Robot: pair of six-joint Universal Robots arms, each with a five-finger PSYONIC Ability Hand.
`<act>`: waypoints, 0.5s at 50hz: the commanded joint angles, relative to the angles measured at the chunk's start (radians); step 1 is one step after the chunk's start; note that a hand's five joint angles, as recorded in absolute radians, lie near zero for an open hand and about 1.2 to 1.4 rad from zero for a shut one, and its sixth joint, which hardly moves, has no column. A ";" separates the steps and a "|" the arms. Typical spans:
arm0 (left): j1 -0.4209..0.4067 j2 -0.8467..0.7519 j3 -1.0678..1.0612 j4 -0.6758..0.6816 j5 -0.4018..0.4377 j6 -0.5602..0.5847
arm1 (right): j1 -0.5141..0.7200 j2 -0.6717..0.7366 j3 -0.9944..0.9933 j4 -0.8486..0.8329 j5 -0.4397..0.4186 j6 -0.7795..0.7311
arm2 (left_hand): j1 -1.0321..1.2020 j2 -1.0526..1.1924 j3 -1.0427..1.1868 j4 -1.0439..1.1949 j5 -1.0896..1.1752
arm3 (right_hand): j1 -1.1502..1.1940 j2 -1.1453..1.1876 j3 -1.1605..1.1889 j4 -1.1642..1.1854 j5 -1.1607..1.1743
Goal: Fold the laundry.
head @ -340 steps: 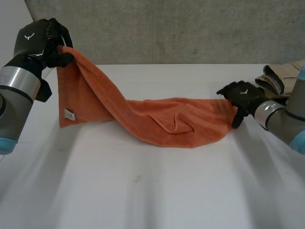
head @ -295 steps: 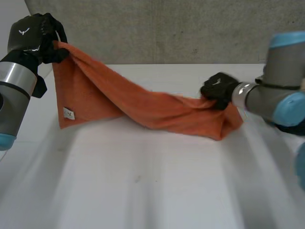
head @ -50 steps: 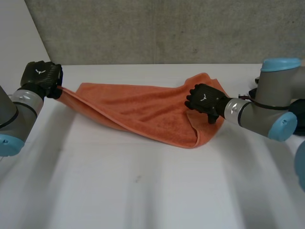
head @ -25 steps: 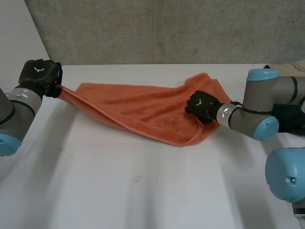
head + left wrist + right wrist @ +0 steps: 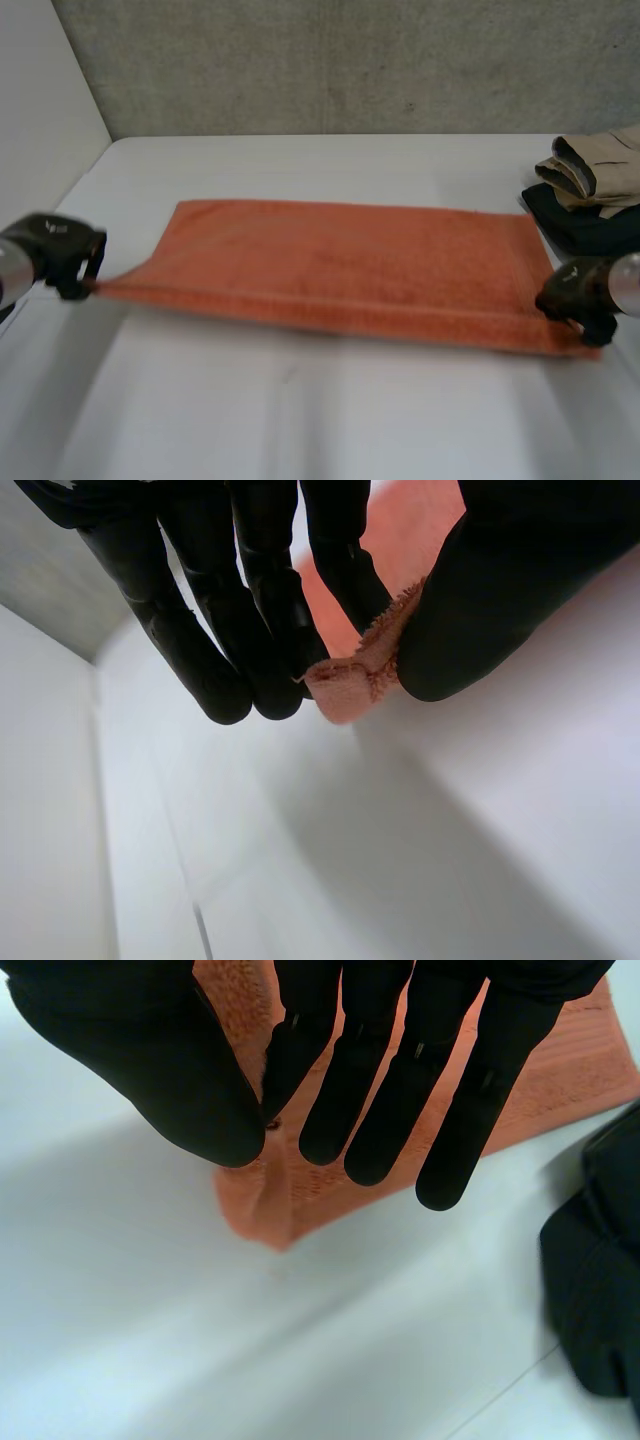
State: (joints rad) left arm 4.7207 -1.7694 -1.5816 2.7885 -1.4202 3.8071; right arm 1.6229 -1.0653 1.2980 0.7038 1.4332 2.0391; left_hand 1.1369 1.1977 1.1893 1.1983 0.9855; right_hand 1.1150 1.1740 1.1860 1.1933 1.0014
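An orange towel (image 5: 340, 265) lies stretched out flat and wide across the middle of the white table (image 5: 300, 420). My left hand (image 5: 55, 250) is at the towel's near left corner. In the left wrist view its fingers (image 5: 200, 630) and thumb pinch the frayed corner tip (image 5: 350, 685). My right hand (image 5: 575, 290) is at the near right corner. In the right wrist view its thumb (image 5: 150, 1060) and a finger pinch the towel's edge, and the corner (image 5: 265, 1210) hangs just below the fingertips. The towel is taut between the two hands.
A pile of folded clothes sits at the table's far right: a beige garment (image 5: 600, 165) on top of a dark one (image 5: 585, 225). The dark garment (image 5: 600, 1280) lies close beside my right hand. A grey wall runs behind the table.
The towel was bunched and slanted; now it lies spread flat. Both hands moved apart and toward the near side, and the right hand closed on the near right corner.
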 commanded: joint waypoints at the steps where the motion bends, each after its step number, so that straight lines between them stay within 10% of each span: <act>1: 0.045 0.012 -0.031 -0.104 0.064 0.204 | 0.003 0.017 -0.003 -0.047 -0.010 0.021 | 0.259 0.199 0.207 0.198 0.236 | 0.281 0.222 0.210 0.203 0.220; 10: -0.086 -0.178 0.170 0.092 -0.011 -0.024 | 0.061 0.108 -0.040 -0.318 0.044 0.170 | 0.259 0.199 0.207 0.198 0.236 | 0.281 0.222 0.210 0.203 0.220; 25: -0.218 -0.573 0.670 0.195 -0.224 -0.078 | 0.123 0.286 -0.161 -0.814 0.081 0.177 | 0.259 0.199 0.207 0.198 0.236 | 0.281 0.222 0.210 0.203 0.220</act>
State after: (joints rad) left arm 4.5387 -2.1998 -1.1060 2.9764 -1.5651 3.7231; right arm 1.7209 -0.8735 1.2052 0.0584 1.5122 2.2308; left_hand 1.1369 1.1977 1.1893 1.1983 0.9855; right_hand 1.1145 1.1740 1.1860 1.1933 1.0172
